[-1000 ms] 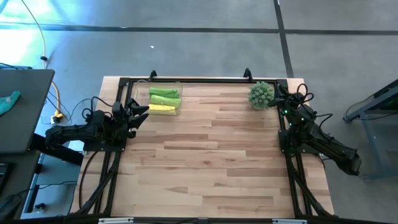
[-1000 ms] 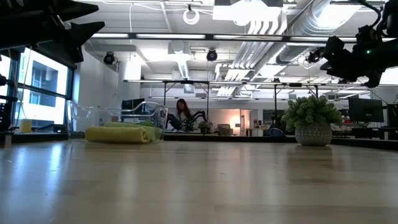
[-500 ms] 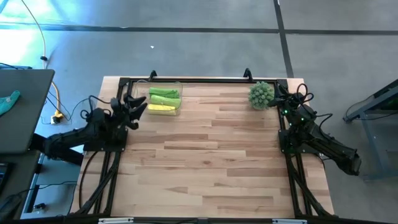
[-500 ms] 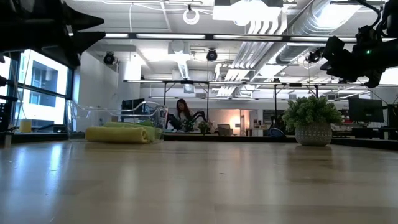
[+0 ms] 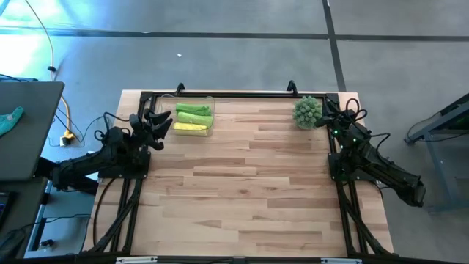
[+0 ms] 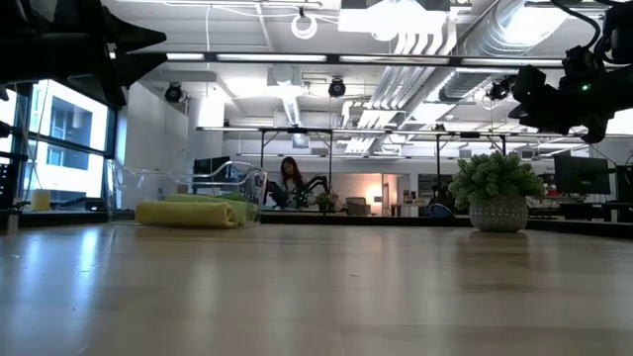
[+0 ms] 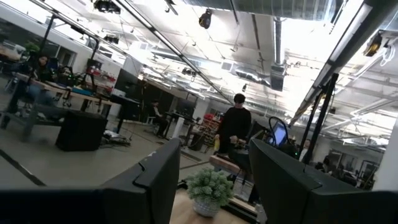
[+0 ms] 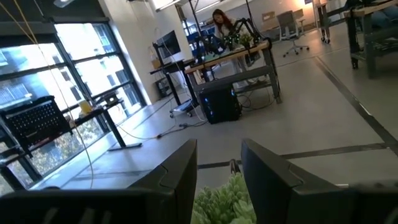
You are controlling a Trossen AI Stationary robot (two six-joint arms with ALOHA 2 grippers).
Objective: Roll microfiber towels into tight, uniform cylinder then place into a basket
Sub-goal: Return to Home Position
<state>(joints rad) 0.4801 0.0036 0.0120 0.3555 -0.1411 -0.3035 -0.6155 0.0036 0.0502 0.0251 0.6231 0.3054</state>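
Shifting: my left end effector [image 5: 163, 122] has shifted a little at the same height beside the shallow clear plastic basket [image 5: 213, 117] near the left edge of the pale wooden plank worktop [image 5: 249, 183]. It now hangs just beside the basket, apart from it.
Left fingers [image 7: 152, 183]: spread, holding nothing.
Right end effector [image 5: 327, 110]: it has barely shifted. It is parked at the far right corner with its fingers spread and empty, just beside the spiky round green potted plant [image 5: 308, 112].
Towels: two light green rolled microfibre towels [image 5: 194, 111] and one pale yellow rolled microfibre towel [image 5: 189, 127] lie side by side at the basket. I cannot tell whether the yellow one sits wholly inside the rim.
Meaning: no unrolled cloth shows on the worktop, so I judge rolling and placing done, with only folding my arms home left.
Edges: the basket sits close to the black frame rail [image 5: 234, 95] at the far left corner, and the plant is near the far right one.
Open room: the middle and near planks give both arms wide space to fold, well apart from each other.
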